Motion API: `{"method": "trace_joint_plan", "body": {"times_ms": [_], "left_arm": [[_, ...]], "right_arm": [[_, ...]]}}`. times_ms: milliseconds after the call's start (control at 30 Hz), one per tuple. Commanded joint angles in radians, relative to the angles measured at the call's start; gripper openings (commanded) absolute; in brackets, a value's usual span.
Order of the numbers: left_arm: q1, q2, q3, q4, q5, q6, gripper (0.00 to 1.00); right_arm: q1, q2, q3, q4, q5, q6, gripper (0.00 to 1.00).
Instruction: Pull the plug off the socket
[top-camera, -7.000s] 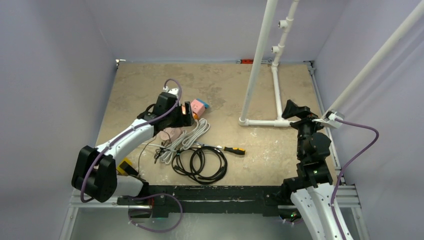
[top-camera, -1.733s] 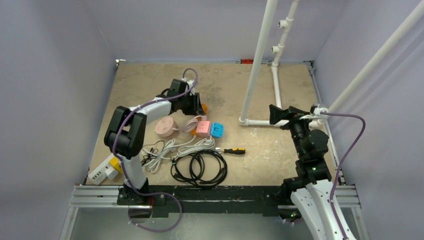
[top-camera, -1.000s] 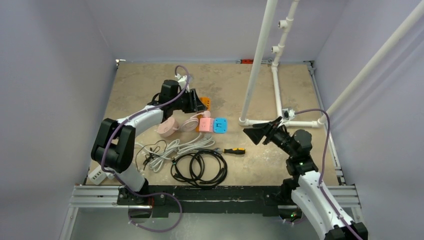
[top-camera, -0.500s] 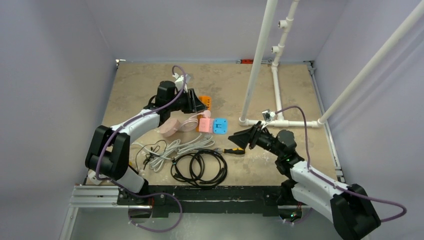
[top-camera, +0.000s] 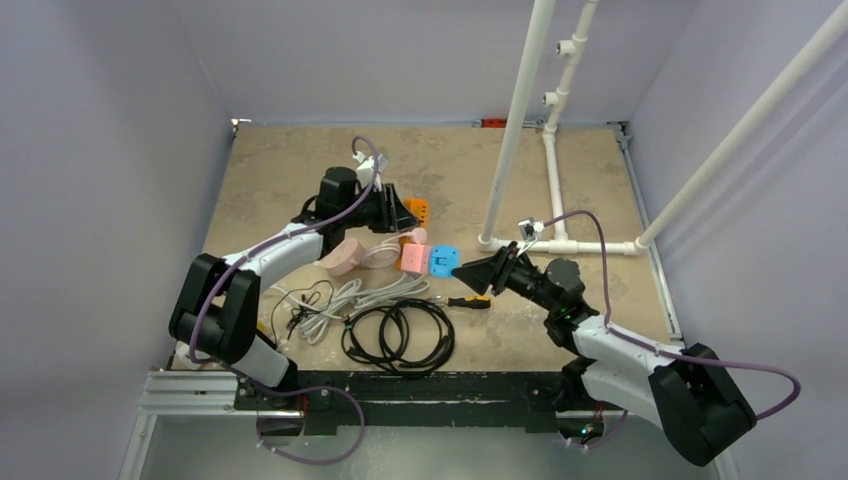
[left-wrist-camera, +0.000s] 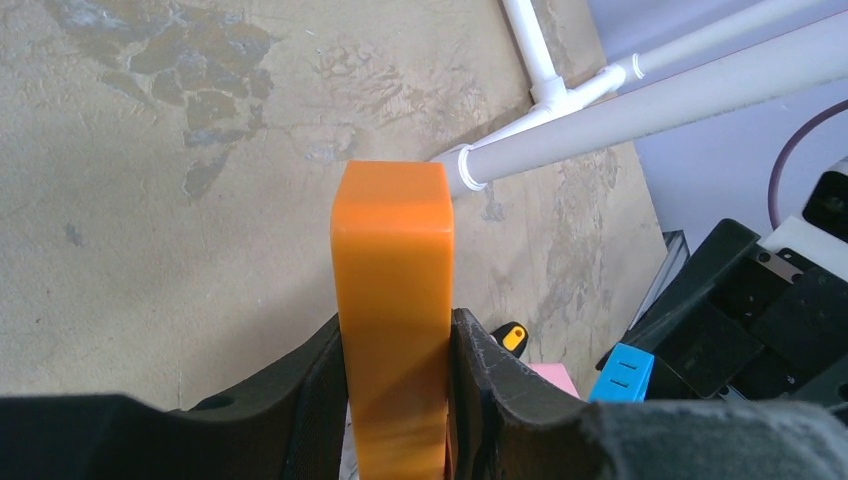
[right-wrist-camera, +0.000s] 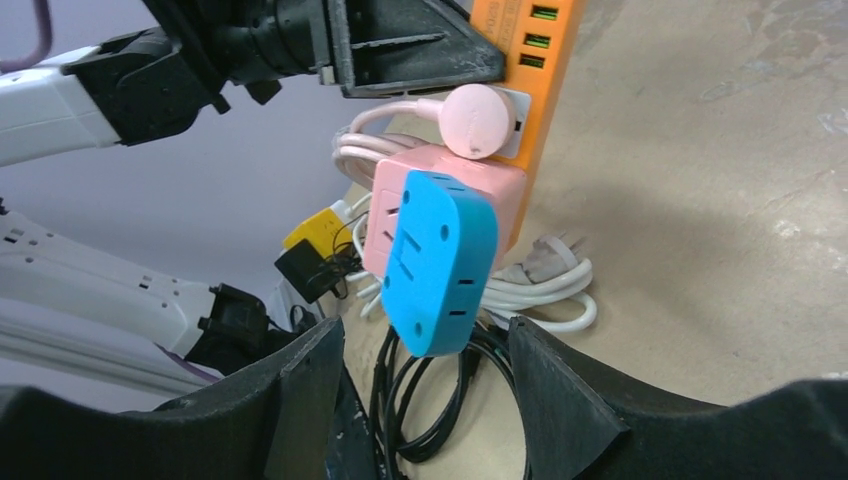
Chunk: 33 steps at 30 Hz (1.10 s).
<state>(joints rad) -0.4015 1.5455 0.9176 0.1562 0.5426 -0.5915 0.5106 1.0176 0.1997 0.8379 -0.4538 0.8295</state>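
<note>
My left gripper (left-wrist-camera: 395, 400) is shut on an orange power strip (left-wrist-camera: 393, 300), held up off the table (top-camera: 415, 210). A round pink plug (right-wrist-camera: 478, 120) sits in the strip. Below it a pink socket block (right-wrist-camera: 450, 185) hangs from the strip, with a blue plug (right-wrist-camera: 437, 262) pushed onto its face. My right gripper (right-wrist-camera: 425, 345) is open. Its fingers (right-wrist-camera: 560, 400) stand either side of the blue plug's lower end, with a gap on both sides. From above, the right gripper (top-camera: 470, 272) points left at the blue plug (top-camera: 443, 261).
A yellow-handled screwdriver (top-camera: 468, 299) lies just under the right gripper. A black cable coil (top-camera: 398, 335) and white cable (top-camera: 340, 295) lie near the front. A pink round reel (top-camera: 342, 256) sits left of the socket. White pipe frame (top-camera: 520, 120) stands at the back right.
The right arm has swung down and left from the pipe frame to the blue plug, its jaws narrowing around it. The left gripper keeps its hold on the orange strip.
</note>
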Motion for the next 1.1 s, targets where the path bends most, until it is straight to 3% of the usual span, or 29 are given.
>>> {"method": "trace_joint_plan", "body": {"times_ms": [0,600,1067], "left_arm": [[-0.016,-0.024,0.01,0.103,0.039,-0.053,0.0],[-0.045,0.007,0.013,0.049,-0.026,-0.049,0.0],[-0.046,0.023,0.039,-0.028,-0.078,-0.028,0.0]], "right_arm": [[0.008,0.032,0.035,0.047,0.049,-0.013,0.64],[0.059,0.128,0.064,0.134,0.036,0.045,0.52],[0.091,0.061,0.073,0.048,0.116,0.04,0.5]]}}
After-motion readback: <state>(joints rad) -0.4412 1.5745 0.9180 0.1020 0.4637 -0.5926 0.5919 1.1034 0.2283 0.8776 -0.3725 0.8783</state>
